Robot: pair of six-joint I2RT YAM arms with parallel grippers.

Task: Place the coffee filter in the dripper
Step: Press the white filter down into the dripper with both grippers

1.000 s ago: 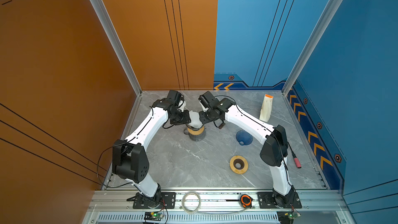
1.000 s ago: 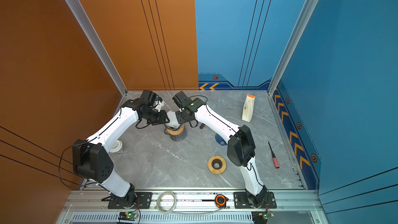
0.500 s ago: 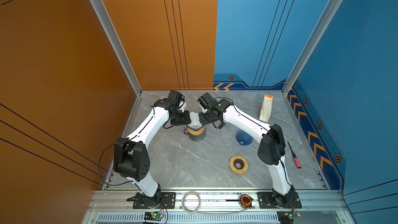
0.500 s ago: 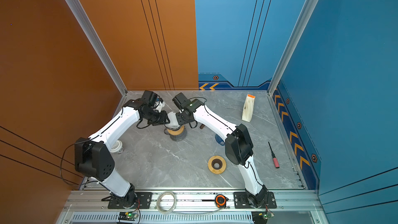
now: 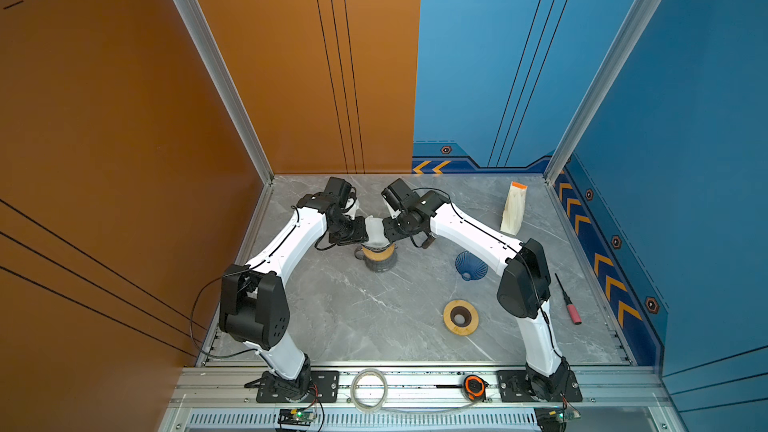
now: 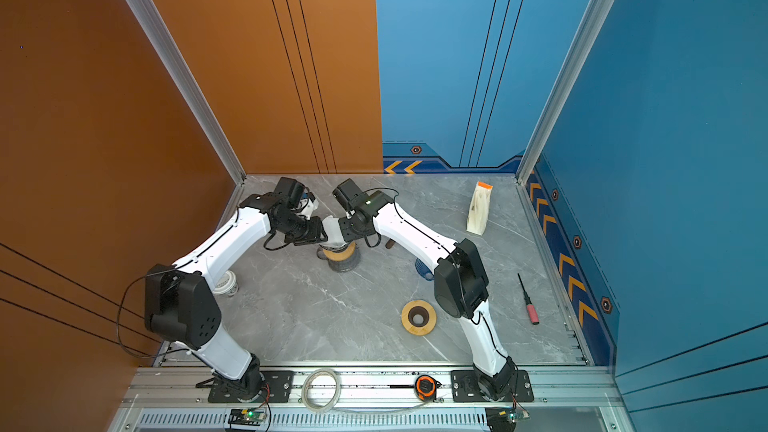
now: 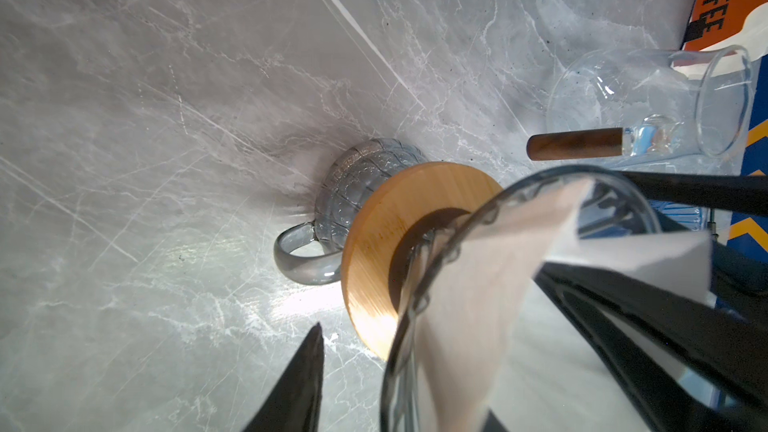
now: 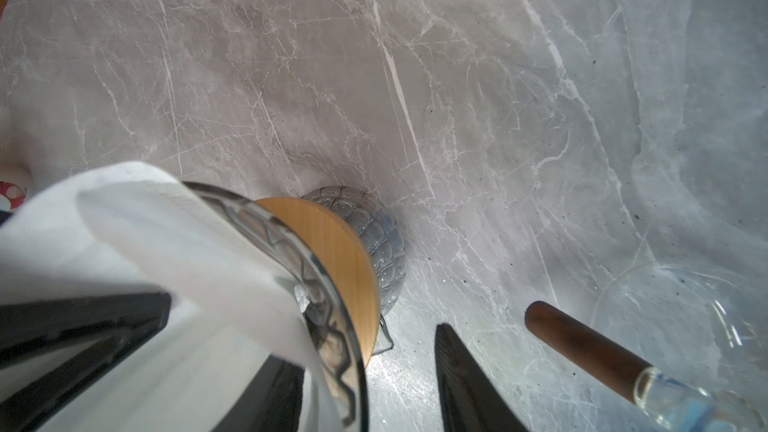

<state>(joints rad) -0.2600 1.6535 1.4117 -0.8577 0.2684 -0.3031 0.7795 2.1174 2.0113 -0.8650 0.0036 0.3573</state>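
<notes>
The white paper coffee filter (image 5: pixel 374 228) (image 7: pixel 498 263) (image 8: pixel 145 234) stands partly inside the glass dripper (image 7: pixel 478 218), whose wooden collar (image 5: pixel 377 252) (image 8: pixel 340 259) rests on a grey mug (image 7: pixel 357 184). The filter's top edge sticks up above the rim. My left gripper (image 5: pixel 365 231) (image 7: pixel 428 301) and right gripper (image 5: pixel 386 234) (image 8: pixel 303 313) meet over it from opposite sides. Each is open and straddles the rim. One finger is inside the filter and the outer finger stands clear of the glass.
A clear glass server (image 7: pixel 644 105) with a wooden handle (image 8: pixel 582 347) lies just right of the mug. A blue cone dripper (image 5: pixel 470 265), a wooden ring (image 5: pixel 460 317), a coffee bag (image 5: pixel 514 208), a screwdriver (image 5: pixel 567 301) and a white cup (image 6: pixel 226 283) stand around.
The right arm has come down slightly over the dripper. The left arm and the filter look unchanged.
</notes>
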